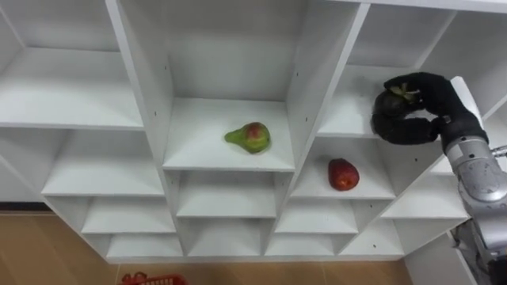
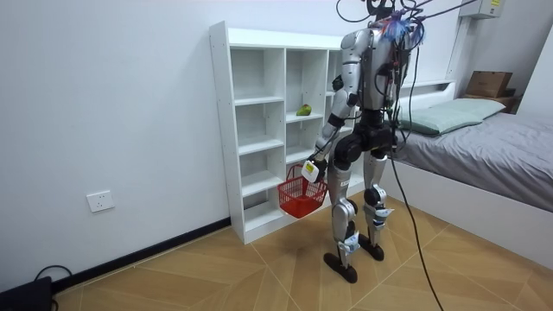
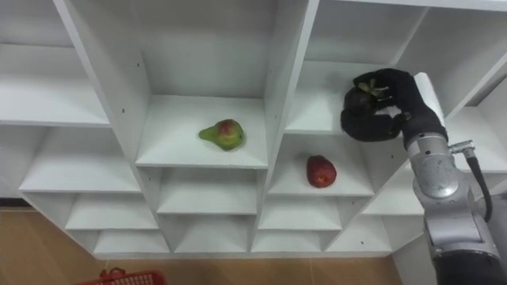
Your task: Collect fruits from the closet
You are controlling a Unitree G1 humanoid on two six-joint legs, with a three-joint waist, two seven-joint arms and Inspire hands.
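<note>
Nearest, low at the robot's left side, the left robot hand (image 2: 308, 167) holds a red basket (image 2: 302, 194) by its handle. The basket hangs beside the robot's left thigh, just in front of the closet's lower shelves. Its rim also shows at the bottom edge of the eye views.

The robot stands upright on the wooden floor, close to the white closet (image 1: 142, 79) and facing it. A bed (image 2: 484, 138) lies behind the robot, toward the room view's right.

Farther out, the right arm is raised to the third column from the left of the closet. The right robot hand (image 1: 444, 107) is closing round a dark fruit (image 1: 390, 103) with a green top. The thumb is under the fruit and the fingers are over it. The fruit is at the mouth of the upper compartment in that column. I cannot tell whether it touches the shelf board.

In the compartment directly below lies a red fruit (image 1: 343, 174), near the front of its shelf and apart from the walls.

One column to the left, a green pear (image 1: 249, 137) with a red blush lies on its side in the middle of its shelf. Its narrow end points left. It is well apart from the right robot hand.
</note>
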